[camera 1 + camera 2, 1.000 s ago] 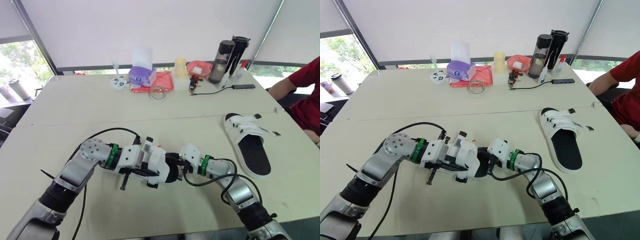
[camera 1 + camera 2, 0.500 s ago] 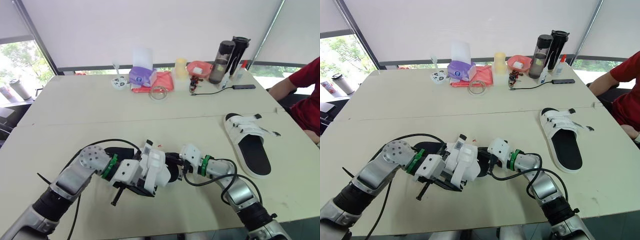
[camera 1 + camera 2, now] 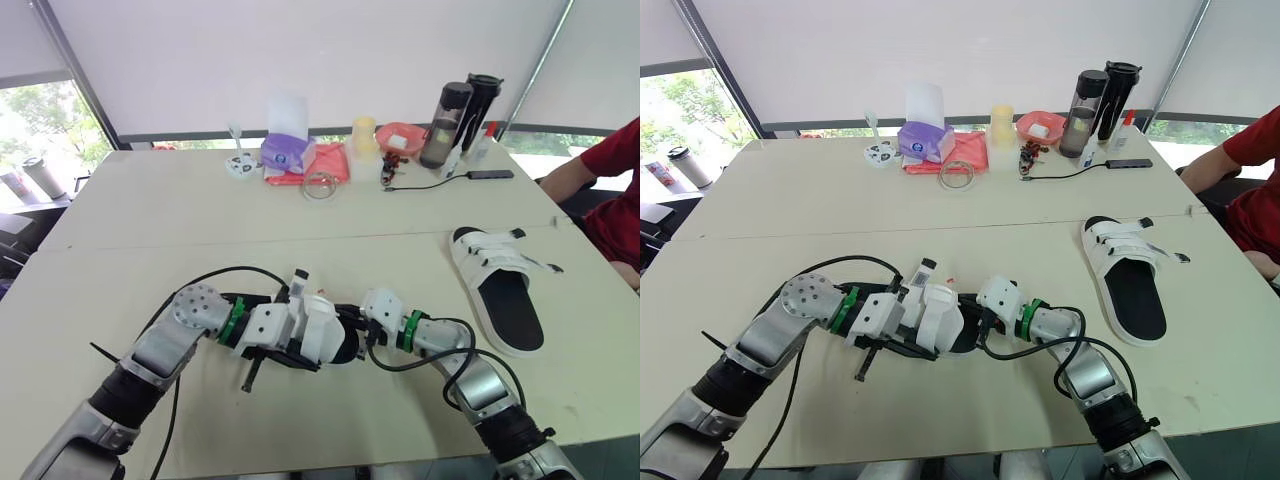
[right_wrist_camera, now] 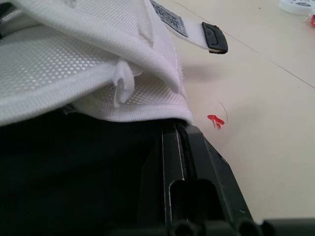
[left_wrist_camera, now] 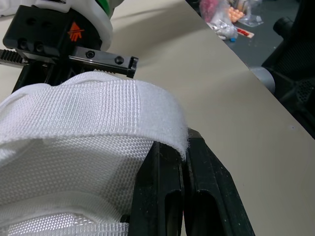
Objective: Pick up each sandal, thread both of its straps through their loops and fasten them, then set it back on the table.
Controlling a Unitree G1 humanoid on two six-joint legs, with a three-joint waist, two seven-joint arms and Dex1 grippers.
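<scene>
At table's near edge, centre: left gripper (image 5: 180, 150) is pressed together on the rim of a white mesh strap (image 5: 93, 105), both black fingers (image 5: 166, 172) pinching the webbing with no gap visible. Right gripper (image 4: 181, 130) is likewise closed, nipping the near sandal (image 3: 325, 335) at the seam where white upper meets black footbed (image 4: 59, 167). The two grippers face each other, with the sandal bridging them low over the table (image 3: 300, 215); cannot tell if its sole touches.

Strap detail, right wrist view: a loose strap end with black tip (image 4: 214, 38) projects free past the upper, a printed label (image 4: 170, 17) on it. A small red mark (image 4: 215, 119) sits on the tabletop just beside the right fingers.

Second sandal (image 3: 497, 285): flat on the table, well apart on the right side, sole down and black footbed up. Two white straps cross its far half, their ends sticking out past its outer side.

Far edge of table:
- purple tissue box (image 3: 283, 152)
- red cloth (image 3: 325, 160) beside the box
- clear tape roll (image 3: 318, 186)
- yellow cup (image 3: 362, 128)
- pink bowl (image 3: 400, 135)
- two dark bottles (image 3: 443, 112)
- black cable (image 3: 420, 184) running to a flat black hub (image 3: 487, 174)

Person's red sleeve (image 3: 612, 148) at far right, beyond the table's corner.
</scene>
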